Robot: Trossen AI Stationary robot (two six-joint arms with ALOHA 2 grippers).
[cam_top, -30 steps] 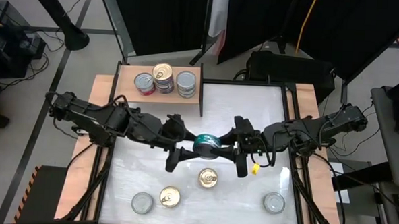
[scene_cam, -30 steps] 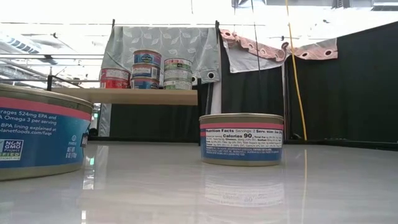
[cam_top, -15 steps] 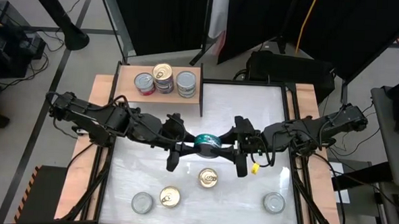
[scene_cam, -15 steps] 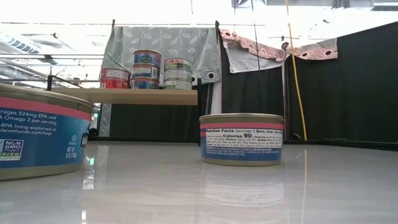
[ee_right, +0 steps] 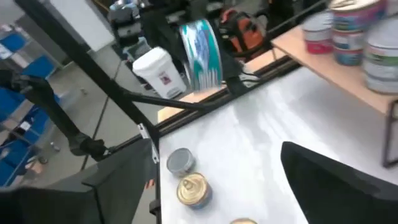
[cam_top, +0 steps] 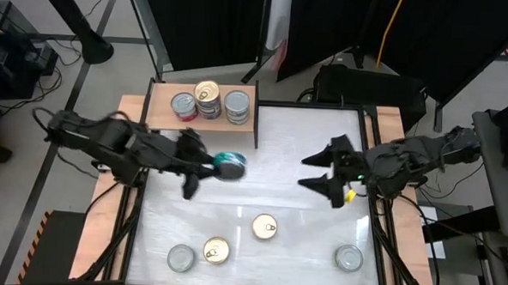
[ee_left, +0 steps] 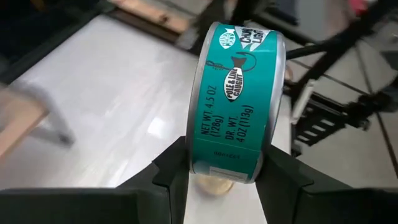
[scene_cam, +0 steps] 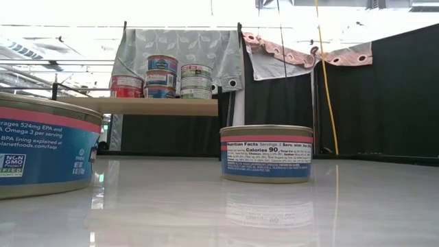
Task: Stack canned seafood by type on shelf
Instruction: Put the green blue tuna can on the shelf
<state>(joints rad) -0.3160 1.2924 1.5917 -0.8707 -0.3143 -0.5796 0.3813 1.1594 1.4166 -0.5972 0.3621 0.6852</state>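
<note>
Four loose tins on white table (cam_top: 305, 153): two gold-lidded (cam_top: 265, 226), two silver-lidded (cam_top: 349, 257). Shelf (cam_top: 161, 114) holds three stacks: red-label tin (cam_top: 183, 106), gold-lid stack (cam_top: 208, 98), silver-lid stack (cam_top: 237, 106). Left gripper (ee_left: 219, 177) clamps teal tuna can (ee_left: 239, 99) above table near shelf. Right gripper (cam_top: 322, 170) spread wide, empty

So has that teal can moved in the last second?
Yes. The teal can, gripped by the left gripper, has shifted left from mid-table, now nearer the shelf.
</note>
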